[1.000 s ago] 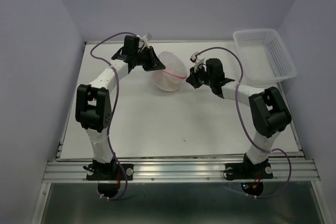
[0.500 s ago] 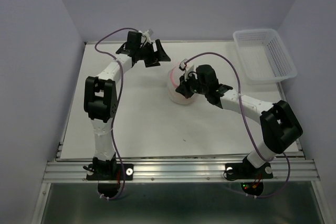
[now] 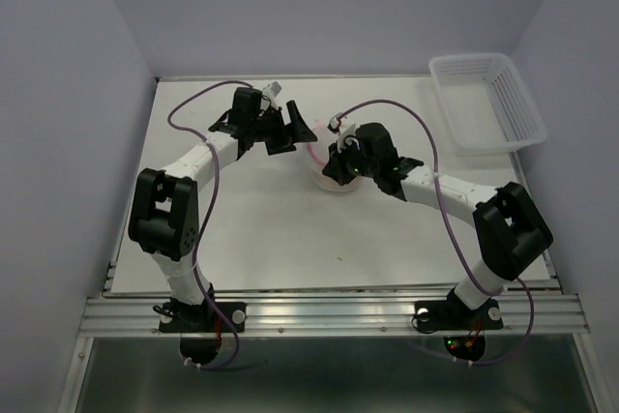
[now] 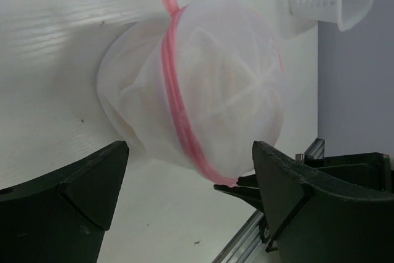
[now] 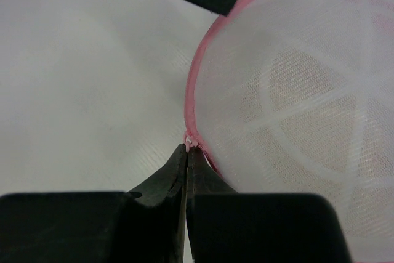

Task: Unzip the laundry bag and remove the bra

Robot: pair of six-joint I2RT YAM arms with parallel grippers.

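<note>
Right tool (image 5: 186, 152) pinched shut on the pink zipper pull (image 5: 189, 142) of the laundry bag (image 4: 215, 84), which sits on the table (image 3: 251, 229) with the tan bra (image 5: 289, 109) visible through its mesh; just beyond, left tool (image 4: 188, 146) spread wide facing the bag; basket (image 3: 488, 99) at the far right corner.
</note>
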